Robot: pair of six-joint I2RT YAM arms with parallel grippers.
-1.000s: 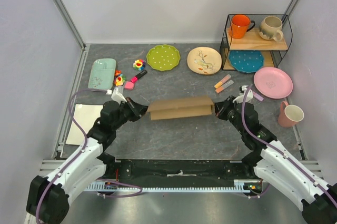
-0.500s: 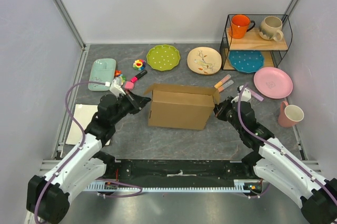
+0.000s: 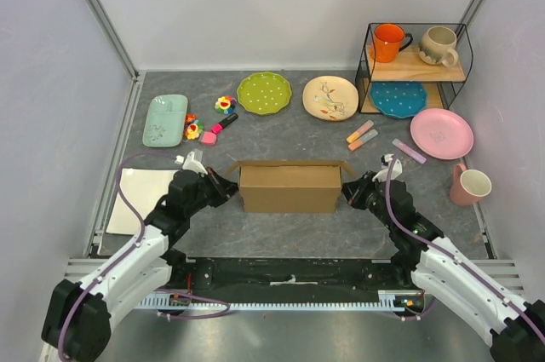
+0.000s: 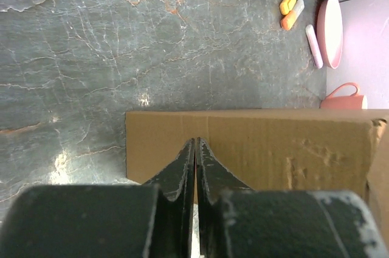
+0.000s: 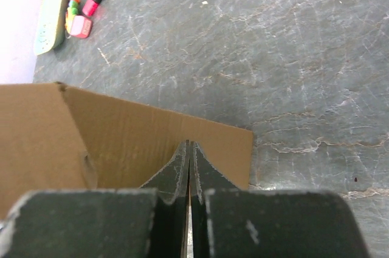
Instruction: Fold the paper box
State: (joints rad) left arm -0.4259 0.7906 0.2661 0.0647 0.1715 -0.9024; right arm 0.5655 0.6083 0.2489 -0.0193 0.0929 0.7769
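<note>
The paper box (image 3: 285, 189) is a brown cardboard shell standing mid-table, its long wall facing the camera and thin flaps sticking out at both top corners. My left gripper (image 3: 230, 190) is shut on nothing, at the box's left end. The left wrist view shows its jaws (image 4: 195, 141) pressed together with nothing between them, and the box wall (image 4: 273, 149) behind. My right gripper (image 3: 347, 192) is shut on nothing, at the right end. In the right wrist view its tips (image 5: 188, 144) are shut in front of the cardboard (image 5: 121, 142) the same way.
A white tray (image 3: 140, 200) lies at the left edge and a mint dish (image 3: 166, 119) with small toys (image 3: 209, 128) lies behind it. Green (image 3: 264, 92), cream (image 3: 330, 97) and pink (image 3: 441, 133) plates, markers (image 3: 361, 135), a mug rack (image 3: 417, 68) and a pink mug (image 3: 470, 185) stand behind and right.
The box went from a squashed, low shape to raised with a tall face showing, and now sits lower and nearer the arms. Both grippers stayed shut at its ends and moved with it.
</note>
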